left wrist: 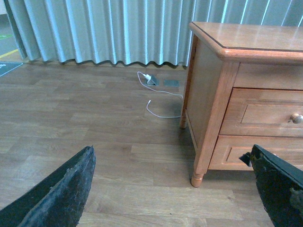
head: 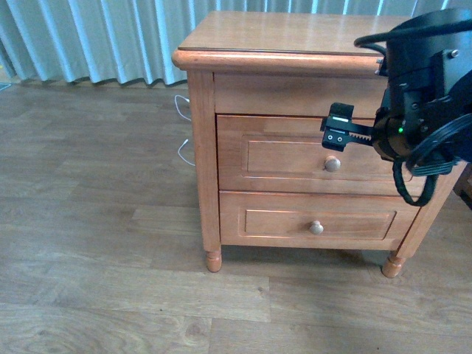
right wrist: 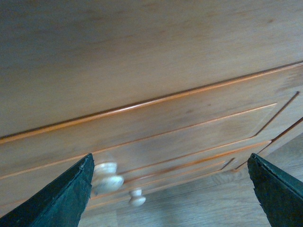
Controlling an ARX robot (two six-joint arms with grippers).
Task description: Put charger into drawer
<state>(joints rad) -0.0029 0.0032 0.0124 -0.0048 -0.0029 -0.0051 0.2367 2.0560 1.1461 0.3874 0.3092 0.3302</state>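
The drawer (head: 284,156) is the upper one of a light-wood nightstand and stands closed, with its round pale knob (head: 332,164). My right gripper (head: 337,135) is open and empty, close in front of the drawer face, just above the knob. In the right wrist view the drawer front (right wrist: 189,137) fills the frame, and the knob (right wrist: 108,179) sits beside one of the fingers (right wrist: 66,198). My left gripper (left wrist: 175,189) is open and empty, high over the floor, left of the nightstand. The charger is on the floor by the curtain.
The shorter lower drawer (head: 280,221) with its knob (head: 316,227) is closed. The charger's thin white cable (left wrist: 161,92) with a small plug lies on the wood floor by the curtain (left wrist: 118,28). The nightstand top (head: 295,33) shows bare wood.
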